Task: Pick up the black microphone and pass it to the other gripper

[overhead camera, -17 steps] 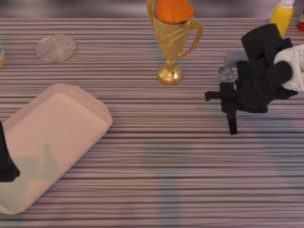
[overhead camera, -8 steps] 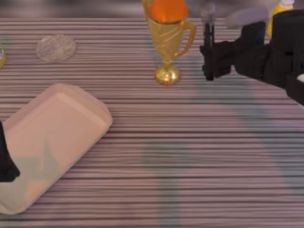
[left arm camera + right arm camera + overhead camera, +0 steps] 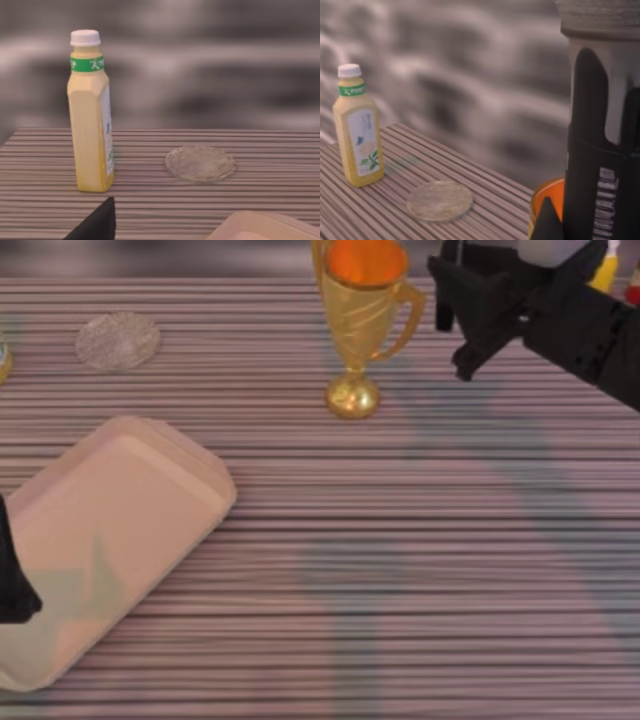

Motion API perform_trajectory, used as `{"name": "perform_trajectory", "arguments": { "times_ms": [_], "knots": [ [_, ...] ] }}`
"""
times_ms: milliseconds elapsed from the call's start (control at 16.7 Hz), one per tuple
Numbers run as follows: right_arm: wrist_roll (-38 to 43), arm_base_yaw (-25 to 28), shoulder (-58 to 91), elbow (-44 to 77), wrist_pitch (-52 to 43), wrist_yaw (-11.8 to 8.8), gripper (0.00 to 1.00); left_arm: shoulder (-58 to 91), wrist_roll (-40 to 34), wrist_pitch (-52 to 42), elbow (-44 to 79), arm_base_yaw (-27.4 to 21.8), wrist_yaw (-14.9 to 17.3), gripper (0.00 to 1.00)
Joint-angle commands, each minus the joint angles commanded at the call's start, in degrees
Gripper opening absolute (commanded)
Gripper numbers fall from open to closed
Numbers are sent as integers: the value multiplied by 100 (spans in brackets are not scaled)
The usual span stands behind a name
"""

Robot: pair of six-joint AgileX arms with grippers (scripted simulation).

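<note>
The slim black microphone with the grey mesh head is pinched in the right gripper. In the right wrist view it stands very close to the camera, black handle down and grey head up. One pointed black finger shows beside the handle. From above, the microphone is hard to pick out against the black gripper.

The right gripper is up at the far right of the table. It is just to the right of the tall gold trophy cup with the orange inside, but I cannot tell if they touch. A yellow thing peeks out behind the right arm at the far edge.

The table has a top of thin brown and grey stripes. A round clear glass disc lies flat at the far left. In the wrist views, a yellow juice bottle with a white cap and a green band stands upright near the disc, not touching it.

A pale pink tray with round corners lies slanted on the left side.

The left gripper is parked at the left edge, by the tray. I cannot tell if it is open or closed.
</note>
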Motion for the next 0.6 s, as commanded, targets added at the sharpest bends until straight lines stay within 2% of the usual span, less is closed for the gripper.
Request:
{"name": "perform_trajectory", "arguments": {
  "times_ms": [240,360,480,600],
  "knots": [
    [15,27,20,27,-13,8,0,0,0,0,0,0,0,100],
    [24,119,-13,15,-12,99,0,0,0,0,0,0,0,100],
    [49,401,-126,-31,-17,388,0,0,0,0,0,0,0,100],
    [86,797,-283,-101,-32,781,0,0,0,0,0,0,0,100]
  ]
}}
